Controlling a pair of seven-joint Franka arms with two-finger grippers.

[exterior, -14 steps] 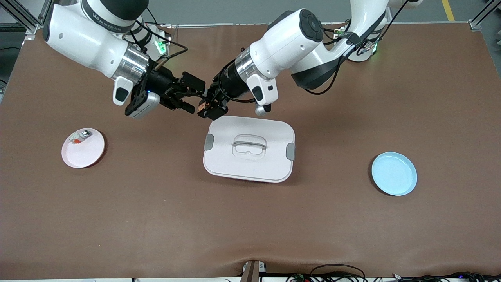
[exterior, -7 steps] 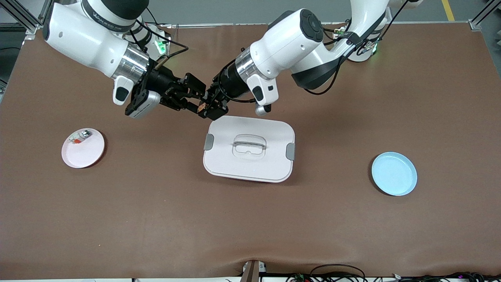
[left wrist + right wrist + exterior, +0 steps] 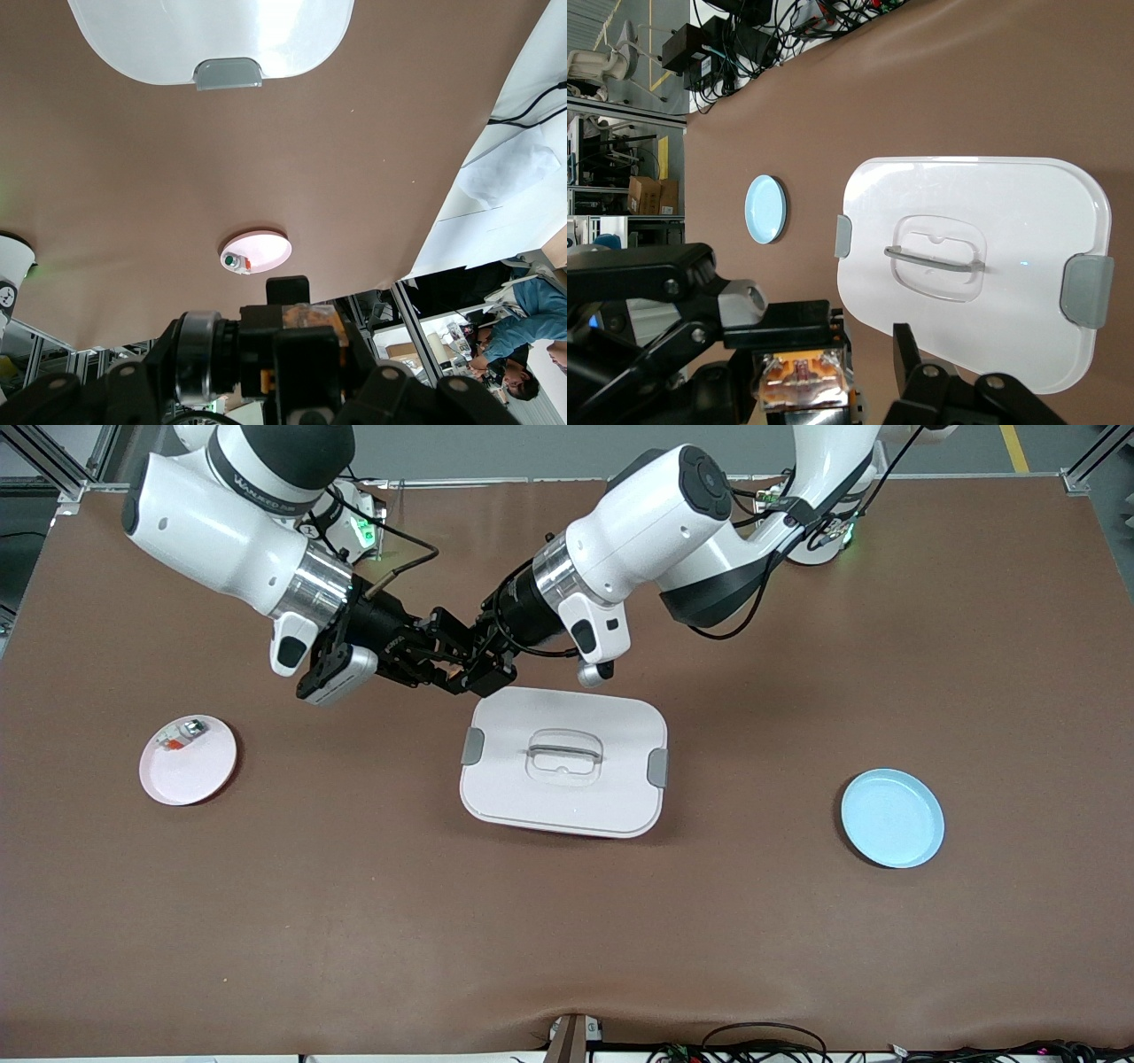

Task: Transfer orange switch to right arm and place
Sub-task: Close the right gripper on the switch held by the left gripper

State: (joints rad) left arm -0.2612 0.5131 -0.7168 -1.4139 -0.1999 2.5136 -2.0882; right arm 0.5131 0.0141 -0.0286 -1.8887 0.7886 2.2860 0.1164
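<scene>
The orange switch (image 3: pixel 802 382), a tiny black block with a clear orange face, hangs in the air over the table just past a corner of the white box. My left gripper (image 3: pixel 471 671) is shut on the switch (image 3: pixel 310 317). My right gripper (image 3: pixel 446 662) meets it tip to tip, and its fingers stand on either side of the switch. In the right wrist view a strip of table shows between one right fingertip (image 3: pixel 904 347) and the switch. In the front view the black fingers hide the switch.
A white lidded box (image 3: pixel 563 762) with grey clips lies mid-table, just under the grippers. A pink plate (image 3: pixel 190 775) holding a small white-grey part (image 3: pixel 182 733) sits toward the right arm's end. A blue plate (image 3: pixel 892 818) lies toward the left arm's end.
My right gripper has moved in toward the left gripper, and its fingers have narrowed around the switch. The left arm has held still with the switch.
</scene>
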